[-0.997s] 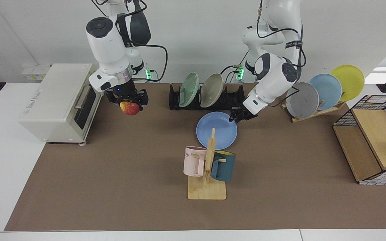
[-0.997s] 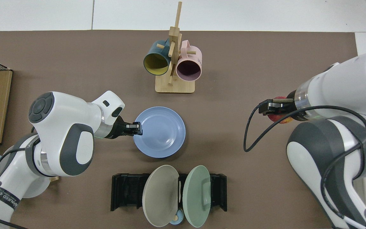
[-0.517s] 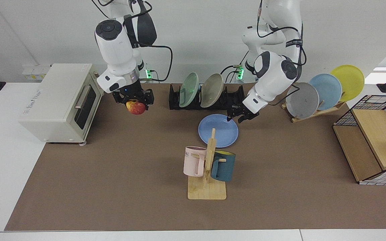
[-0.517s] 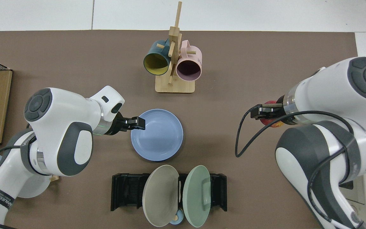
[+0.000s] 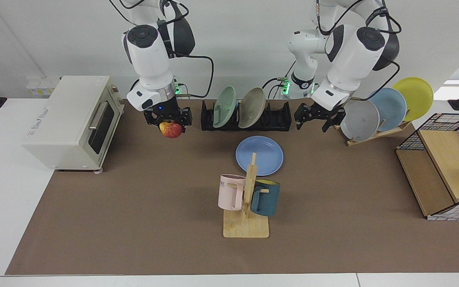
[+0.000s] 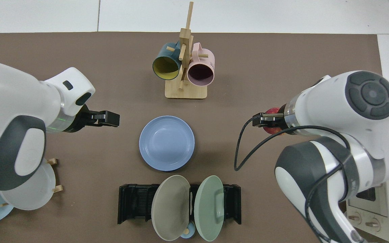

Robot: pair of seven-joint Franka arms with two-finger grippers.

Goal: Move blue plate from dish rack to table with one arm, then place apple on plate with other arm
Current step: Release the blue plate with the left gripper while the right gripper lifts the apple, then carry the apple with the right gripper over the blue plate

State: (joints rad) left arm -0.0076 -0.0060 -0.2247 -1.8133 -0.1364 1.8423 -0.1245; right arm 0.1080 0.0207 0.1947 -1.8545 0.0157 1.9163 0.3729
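The blue plate (image 5: 259,155) (image 6: 166,143) lies flat on the brown mat of the table (image 5: 134,199), just in front of the black dish rack (image 5: 279,115) (image 6: 135,202). My left gripper (image 5: 314,121) (image 6: 111,118) hangs open and empty above the mat, off to one side of the plate, near the rack's end. The red and yellow apple (image 5: 171,129) (image 6: 273,113) is in the air, with my right gripper (image 5: 168,123) (image 6: 260,120) shut on it, on the plate's other side and well clear of it.
A green plate (image 5: 224,105) and a beige plate (image 5: 252,107) stand in the rack. A mug stand (image 5: 247,199) with two mugs sits close in front of the blue plate. A toaster oven (image 5: 70,119), a wooden plate stand (image 5: 385,107) and a wire-and-wood box (image 5: 444,159) flank the mat.
My left gripper let go of the plate's rim, then rose and pulled back towards the wooden plate stand. My right arm carried the apple sideways towards the plate. The plate settled flat.
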